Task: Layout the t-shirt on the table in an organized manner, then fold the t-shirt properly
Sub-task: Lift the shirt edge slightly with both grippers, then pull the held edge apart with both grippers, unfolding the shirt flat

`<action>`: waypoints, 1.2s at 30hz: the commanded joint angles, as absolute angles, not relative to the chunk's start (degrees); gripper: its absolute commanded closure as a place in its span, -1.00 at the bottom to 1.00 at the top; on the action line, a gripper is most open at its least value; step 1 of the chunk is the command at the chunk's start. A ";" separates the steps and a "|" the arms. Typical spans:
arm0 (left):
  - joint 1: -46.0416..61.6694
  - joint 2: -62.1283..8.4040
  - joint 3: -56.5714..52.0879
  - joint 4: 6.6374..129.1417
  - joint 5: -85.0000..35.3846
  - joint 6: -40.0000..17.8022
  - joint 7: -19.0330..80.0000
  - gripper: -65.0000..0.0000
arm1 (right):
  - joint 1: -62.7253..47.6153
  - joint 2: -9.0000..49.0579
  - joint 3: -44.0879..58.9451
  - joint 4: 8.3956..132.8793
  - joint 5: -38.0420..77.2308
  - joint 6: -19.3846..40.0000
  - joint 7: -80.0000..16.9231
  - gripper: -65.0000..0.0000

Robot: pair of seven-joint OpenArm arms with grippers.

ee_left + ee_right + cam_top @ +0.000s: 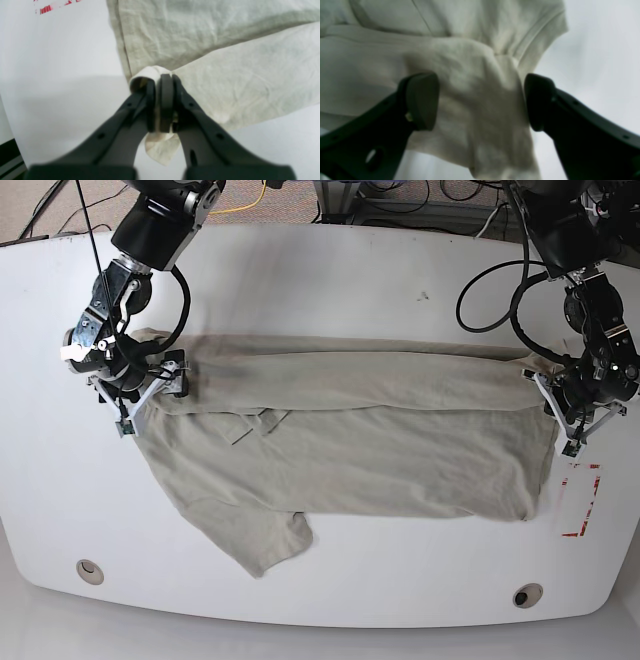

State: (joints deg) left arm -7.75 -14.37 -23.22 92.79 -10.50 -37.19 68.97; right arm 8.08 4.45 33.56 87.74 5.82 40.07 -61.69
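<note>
Left gripper (162, 100) fingers clamp the t-shirt (350, 440) hem corner for spreading on the desk (320, 280); right gripper (480, 100) fingers stand apart, straddling shoulder fabric.

Cables (300, 192) strewn on floor (30, 210) behind.

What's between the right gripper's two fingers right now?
A raised bunch of the t-shirt lies between the open right gripper fingers, not yet pinched, seen in the right wrist view.
</note>
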 commanded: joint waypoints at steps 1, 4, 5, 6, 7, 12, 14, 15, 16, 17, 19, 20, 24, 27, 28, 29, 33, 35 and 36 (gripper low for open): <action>-8.75 -15.16 -23.43 93.76 -10.77 -37.32 68.00 1.00 | 9.45 4.97 33.71 87.87 6.29 40.00 -59.82 -0.26; -8.75 -15.16 -23.43 93.76 -10.77 -37.32 68.00 1.00 | 9.45 4.88 33.54 87.87 6.29 40.00 -59.74 0.03; -8.75 -15.16 -23.43 93.76 -10.77 -37.32 68.00 1.00 | 9.45 4.88 33.54 87.87 6.29 40.00 -59.74 0.22; -8.75 -15.16 -23.43 93.76 -10.77 -37.32 68.00 1.00 | 9.45 4.88 33.54 87.87 6.29 40.00 -59.74 0.30; -8.75 -15.16 -23.43 93.76 -10.77 -37.32 68.00 1.00 | 9.45 4.88 33.54 87.87 6.29 40.00 -59.74 0.48; -8.75 -15.16 -23.43 93.76 -10.77 -37.41 68.00 1.00 | 9.45 4.88 33.45 88.22 6.29 40.00 -59.91 0.85; -8.75 -15.16 -23.43 93.76 -10.77 -37.41 68.00 1.00 | 9.36 4.88 33.45 89.10 6.29 40.00 -59.91 0.85; -8.75 -15.25 -23.34 93.76 -10.86 -37.41 68.00 1.00 | 9.27 4.88 33.45 89.63 6.29 40.00 -59.91 0.85; -8.75 -15.25 -23.34 93.76 -10.86 -37.41 68.00 1.00 | 9.01 4.97 33.45 90.24 6.29 40.00 -60.00 0.85; -8.75 -15.34 -23.25 93.76 -10.95 -37.41 68.00 1.00 | 8.31 4.97 33.45 91.12 6.29 40.00 -60.26 0.86; -8.75 -15.43 -23.25 93.76 -10.95 -37.49 68.00 1.00 | 7.43 5.05 33.45 93.05 6.29 40.00 -61.41 0.86; -8.84 -15.43 -23.25 93.76 -10.95 -37.49 68.00 1.00 | 7.25 5.05 33.45 93.67 6.29 40.00 -61.93 0.86; -9.01 -17.01 -23.25 93.76 -10.95 -39.43 68.00 1.00 | 6.64 4.97 33.80 97.54 6.29 40.00 -65.63 0.87; -9.19 -17.45 -23.25 93.76 -10.86 -40.00 68.00 1.00 | 4.79 4.88 33.80 100.09 6.29 40.00 -67.56 0.96; -9.19 -17.45 -23.25 93.76 -10.86 -40.00 68.00 1.00 | 4.35 4.88 33.80 100.97 6.29 40.00 -67.82 0.99; -9.19 -17.54 -23.25 93.76 -10.86 -40.00 68.00 1.00 | 3.56 4.79 33.80 102.11 6.29 40.00 -67.82 1.00; -9.10 -17.63 -23.25 93.76 -10.86 -40.00 68.00 1.00 | 1.19 4.44 33.80 105.36 6.29 40.00 -68.00 1.00; -8.92 -17.63 -23.25 93.76 -10.86 -40.00 68.00 1.00 | -0.13 3.65 33.80 106.77 6.29 40.00 -68.00 1.00; -8.84 -17.80 -23.25 93.76 -10.86 -40.00 68.00 1.00 | -0.66 3.47 33.80 107.30 6.29 40.00 -68.00 1.00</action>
State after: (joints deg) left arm -8.05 -16.62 -22.98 92.79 -10.83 -40.10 68.79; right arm -0.32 3.46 33.71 104.60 6.22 40.07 -68.27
